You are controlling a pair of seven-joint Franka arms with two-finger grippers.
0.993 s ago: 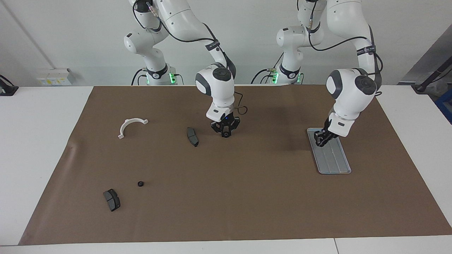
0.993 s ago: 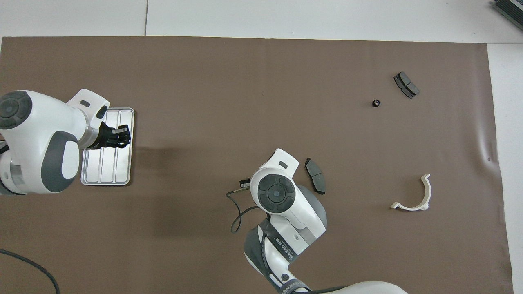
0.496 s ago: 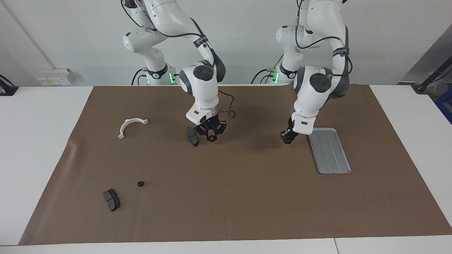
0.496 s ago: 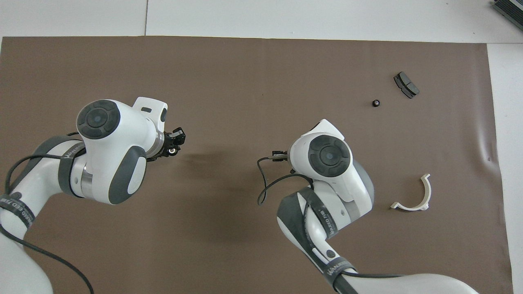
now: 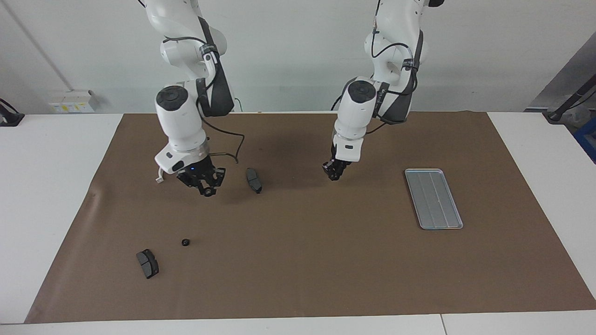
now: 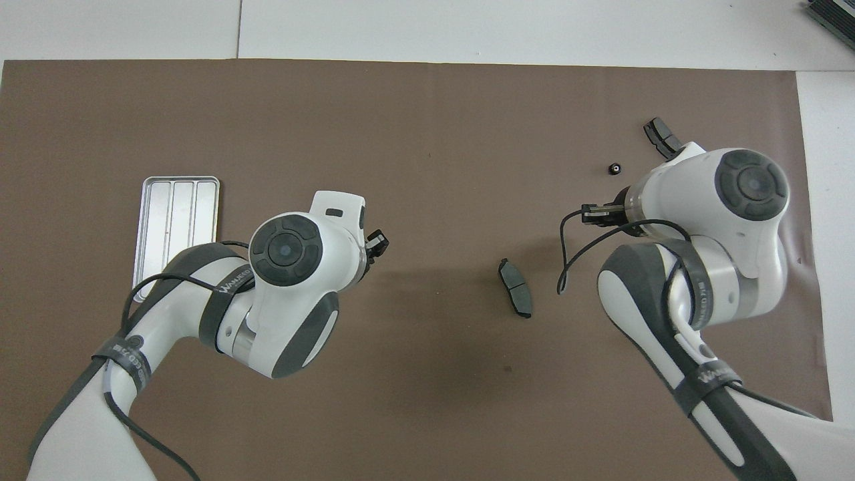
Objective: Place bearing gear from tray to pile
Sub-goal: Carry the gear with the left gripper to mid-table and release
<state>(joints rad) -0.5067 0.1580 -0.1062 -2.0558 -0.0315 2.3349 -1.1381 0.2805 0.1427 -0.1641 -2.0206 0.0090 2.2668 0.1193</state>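
Facing view, left gripper (image 5: 333, 175) over bare brown mat (image 5: 307, 251), fingers' state unclear, right gripper (image 5: 203, 182) splayed apart near dark wedge-shaped brake pad (image 5: 253, 180), grooved silver-grey metal tray (image 5: 433, 198) empty, small black ring gear (image 5: 185, 242) alone.

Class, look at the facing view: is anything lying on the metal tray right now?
No: the tray shows only its bare grooved surface, with nothing resting on it.
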